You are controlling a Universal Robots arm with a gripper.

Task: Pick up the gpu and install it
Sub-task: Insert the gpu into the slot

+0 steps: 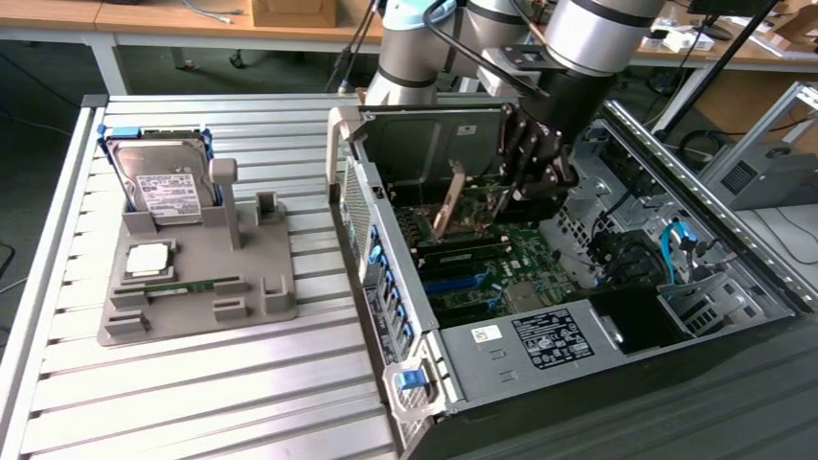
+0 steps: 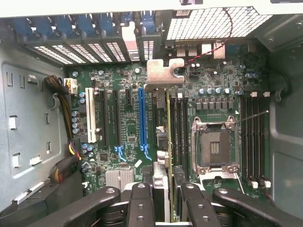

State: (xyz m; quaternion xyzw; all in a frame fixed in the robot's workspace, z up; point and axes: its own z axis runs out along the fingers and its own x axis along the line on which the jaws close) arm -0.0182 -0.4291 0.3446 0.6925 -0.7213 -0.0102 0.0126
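One gripper (image 2: 165, 194) pinching gpu (image 2: 164, 74) edge-on over motherboard (image 2: 128, 118); exterior view shows open case (image 1: 371, 240), hard drive (image 1: 160, 182) outside.

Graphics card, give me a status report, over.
Claw shut on graphics card. Card edge-on over motherboard, inside computer case. Blue slot beside it, empty.

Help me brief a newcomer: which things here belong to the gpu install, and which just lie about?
Job: gpu, held by gripper; open computer case; motherboard.
Lying about: hard drive; memory stick; processor chip; grey holder.
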